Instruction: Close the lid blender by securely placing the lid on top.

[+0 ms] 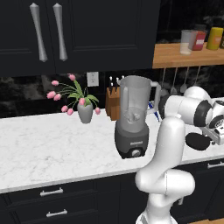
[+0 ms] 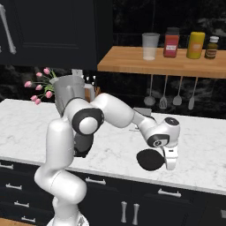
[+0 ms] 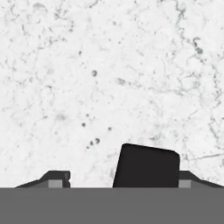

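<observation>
While the blender (image 1: 133,118) stands open-topped on the marble counter (image 1: 52,144), its jar empty of any cover, the lid (image 2: 150,160) lies flat on the same counter near the front edge, well apart from the blender on the side of the hanging utensils (image 2: 170,95). Gripper (image 2: 170,165) points down at the lid's rim, one finger just beside the disc; in the hand view a black shape (image 3: 146,166), apparently the lid's edge, sits between the finger tips. The jaws are open and have not clamped the lid. Judged from this, nothing of the closing is done: grasp, lift, carry and seating on the jar remain. Around the blender stand a vase of pink tulips (image 1: 81,103) and a knife block (image 1: 113,101), both beside the jar; the robot's own elbow lies between lid and blender, and the wooden shelf (image 2: 167,64) with jars is on the back wall, behind the route.
</observation>
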Motion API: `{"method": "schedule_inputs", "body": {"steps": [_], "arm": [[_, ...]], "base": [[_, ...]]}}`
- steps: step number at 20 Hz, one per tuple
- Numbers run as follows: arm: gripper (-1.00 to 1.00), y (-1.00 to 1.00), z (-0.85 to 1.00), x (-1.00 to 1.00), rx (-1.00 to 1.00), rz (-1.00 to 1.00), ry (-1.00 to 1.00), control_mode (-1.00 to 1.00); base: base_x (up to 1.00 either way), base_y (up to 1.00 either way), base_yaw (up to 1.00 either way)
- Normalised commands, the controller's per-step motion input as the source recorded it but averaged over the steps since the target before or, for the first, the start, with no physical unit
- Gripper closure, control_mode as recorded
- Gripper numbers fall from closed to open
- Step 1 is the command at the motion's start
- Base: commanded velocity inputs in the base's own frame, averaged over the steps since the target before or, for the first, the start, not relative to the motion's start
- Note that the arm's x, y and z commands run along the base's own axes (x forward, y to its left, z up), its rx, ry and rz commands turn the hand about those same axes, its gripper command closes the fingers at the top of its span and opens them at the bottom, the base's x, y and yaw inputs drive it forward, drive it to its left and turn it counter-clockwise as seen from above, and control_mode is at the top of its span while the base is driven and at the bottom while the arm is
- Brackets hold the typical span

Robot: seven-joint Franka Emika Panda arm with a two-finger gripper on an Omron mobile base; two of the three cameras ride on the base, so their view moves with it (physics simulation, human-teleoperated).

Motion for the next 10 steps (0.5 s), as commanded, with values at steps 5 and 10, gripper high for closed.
{"method": "schedule_inputs", "body": {"steps": [5,10], "arm": [[1.00,0.00,-0.03,0.00,0.00,0.00,0.00,-1.00],[1.00,0.00,0.00,0.00,0.00,0.00,0.00,-1.00]], "base": [[0.00,0.00,0.00],[0.00,0.00,0.00]]}}
